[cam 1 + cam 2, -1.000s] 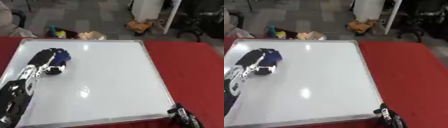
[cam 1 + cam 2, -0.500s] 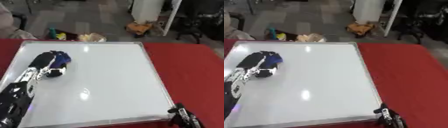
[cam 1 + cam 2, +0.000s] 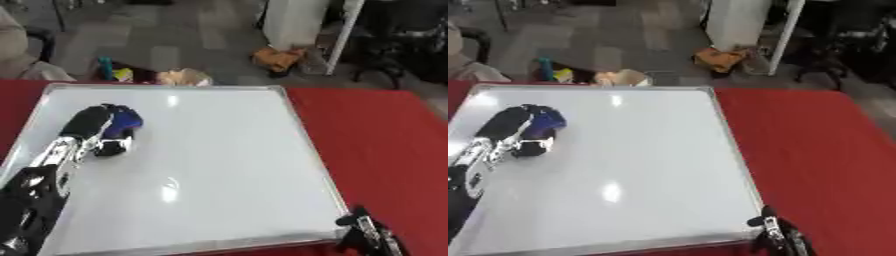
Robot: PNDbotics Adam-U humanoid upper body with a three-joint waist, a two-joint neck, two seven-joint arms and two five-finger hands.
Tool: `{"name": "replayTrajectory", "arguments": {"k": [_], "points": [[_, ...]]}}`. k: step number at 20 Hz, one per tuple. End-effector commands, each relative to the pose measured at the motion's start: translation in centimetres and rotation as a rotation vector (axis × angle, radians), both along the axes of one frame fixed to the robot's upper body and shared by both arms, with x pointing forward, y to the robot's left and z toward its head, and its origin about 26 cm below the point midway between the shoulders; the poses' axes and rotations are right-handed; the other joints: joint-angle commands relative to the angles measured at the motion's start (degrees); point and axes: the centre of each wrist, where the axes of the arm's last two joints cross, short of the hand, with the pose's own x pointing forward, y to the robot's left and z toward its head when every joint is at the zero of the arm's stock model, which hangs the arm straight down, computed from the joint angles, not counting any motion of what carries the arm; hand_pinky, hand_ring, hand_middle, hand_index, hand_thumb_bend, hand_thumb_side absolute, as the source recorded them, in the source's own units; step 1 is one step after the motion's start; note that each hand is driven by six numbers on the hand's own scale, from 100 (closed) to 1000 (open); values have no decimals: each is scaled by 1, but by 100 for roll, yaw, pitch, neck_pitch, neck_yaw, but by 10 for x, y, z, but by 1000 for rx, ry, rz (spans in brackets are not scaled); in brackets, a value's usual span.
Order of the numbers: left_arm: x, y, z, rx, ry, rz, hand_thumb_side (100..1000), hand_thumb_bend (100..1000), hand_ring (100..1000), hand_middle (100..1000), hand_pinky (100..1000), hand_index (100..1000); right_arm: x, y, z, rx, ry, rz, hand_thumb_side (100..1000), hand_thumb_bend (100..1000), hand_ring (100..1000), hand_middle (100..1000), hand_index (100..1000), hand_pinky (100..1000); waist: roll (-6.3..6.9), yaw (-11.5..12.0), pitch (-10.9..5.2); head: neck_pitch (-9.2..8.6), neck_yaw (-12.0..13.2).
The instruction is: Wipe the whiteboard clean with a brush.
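A white whiteboard (image 3: 219, 150) with a silver frame lies on a red table (image 3: 376, 145); I see no marks on its surface. My left hand (image 3: 92, 129) rests on the board's upper left part, its fingers curled round a blue brush (image 3: 125, 120). The left arm runs down along the board's left side to the lower left corner. My right hand (image 3: 367, 232) shows only as dark fingers at the board's lower right corner, their tips over the frame.
Beyond the table's far edge lies grey floor with a few small items (image 3: 179, 76), an orange-brown thing (image 3: 278, 57), a white post (image 3: 341, 35) and chair legs (image 3: 394, 65). Red tabletop spreads to the right of the board.
The whole picture has barely shifted. My left hand with the brush has stayed on about the same upper left patch of the board. The right hand has not moved.
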Motion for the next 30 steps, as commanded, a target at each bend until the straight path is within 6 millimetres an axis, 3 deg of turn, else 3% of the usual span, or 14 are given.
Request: {"name": "replayTrajectory", "arguments": {"k": [1, 6, 30], "points": [[-7, 7, -22, 34, 68, 29, 374, 100, 760, 670, 730, 903, 2, -3, 7, -9, -25, 3, 839, 100, 353, 153, 552, 420, 3, -5, -9, -58, -12], [-9, 9, -25, 35, 70, 35, 530, 100, 790, 711, 764, 916, 2, -3, 7, -10, -22, 2, 839, 100, 353, 153, 552, 420, 8, -5, -10, -60, -13], [-18, 39, -33, 65, 80, 167, 544, 100, 800, 734, 783, 909, 0, -4, 5, -14, -14, -3, 840, 100, 353, 154, 552, 421, -22, 57, -20, -72, -24]]}}
